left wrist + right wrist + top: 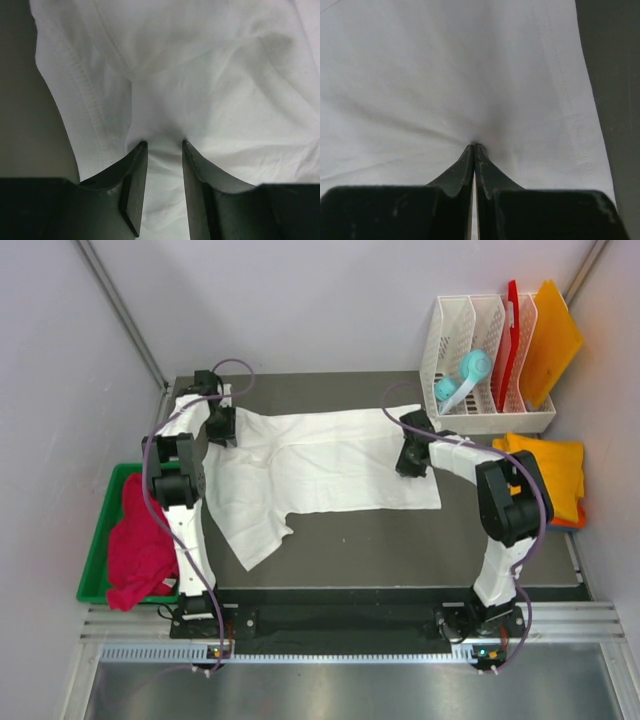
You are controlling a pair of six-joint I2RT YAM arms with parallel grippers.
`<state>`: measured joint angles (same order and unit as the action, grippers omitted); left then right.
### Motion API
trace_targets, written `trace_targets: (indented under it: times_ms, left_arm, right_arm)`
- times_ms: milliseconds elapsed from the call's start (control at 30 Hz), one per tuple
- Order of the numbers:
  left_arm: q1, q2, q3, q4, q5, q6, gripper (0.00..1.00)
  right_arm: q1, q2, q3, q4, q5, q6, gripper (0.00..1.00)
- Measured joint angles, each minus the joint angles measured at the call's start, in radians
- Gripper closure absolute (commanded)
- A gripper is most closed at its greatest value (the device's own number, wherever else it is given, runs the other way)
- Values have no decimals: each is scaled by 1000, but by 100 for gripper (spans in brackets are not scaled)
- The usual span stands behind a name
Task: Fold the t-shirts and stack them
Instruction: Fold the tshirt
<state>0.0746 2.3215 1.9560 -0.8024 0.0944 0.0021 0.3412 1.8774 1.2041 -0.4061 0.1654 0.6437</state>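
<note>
A large white t-shirt (pixel 320 465) lies spread on the dark table. My left gripper (pixel 222 426) is at the shirt's far left corner. In the left wrist view its jaws (pixel 164 144) stand a narrow way apart with the white cloth (pixel 210 75) lying loose beneath them. My right gripper (pixel 412 458) is at the shirt's right edge. In the right wrist view it (pixel 474 146) is shut on the white cloth (pixel 445 75), which puckers at the tips. A crimson-pink shirt (pixel 138 545) lies in the bin. Yellow-orange shirts (pixel 555 470) lie folded at the right.
A green bin (pixel 104 540) stands off the table's left edge. A white file rack (pixel 480 375) at the back right holds a red board (pixel 510 335), an orange board (pixel 552 335) and a light-blue roll (pixel 465 375). Grey walls close in on both sides.
</note>
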Motion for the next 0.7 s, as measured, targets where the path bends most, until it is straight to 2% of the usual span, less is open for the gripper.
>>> trace_targets:
  times_ms: [67,100,167,200,233,300,367,533,700]
  left_arm:
    - [0,-1,0,-2,2,0,54]
    - [2,-3,-1,-3,8,1,49]
    - [6,-38,-50,15,42,11,33]
    - [9,-48,-61,14,49,15,17]
    - [13,-80,-101,25,64,21,12]
    - [24,-161,-189,41,101,29,3]
    - [30,-248,-246,50,130,30,1]
    - [35,-523,-349,121,191,29,1]
    - [34,-752,-478,158,229,39,1]
  right_arm:
    - [-3,-2,-1,1,-5,-8,98]
    - [-4,-7,-7,7,-5,-17,96]
    - [-4,-22,-23,12,1,-40,89]
    - [-4,-31,-31,11,5,-53,86]
    - [-4,-42,-38,6,8,-67,81]
    - [-4,-67,-41,-9,10,-90,78]
    - [-3,-106,-41,-13,12,-105,75]
    - [11,-291,-63,-1,31,-119,75]
    - [49,-534,-225,-3,97,-88,75]
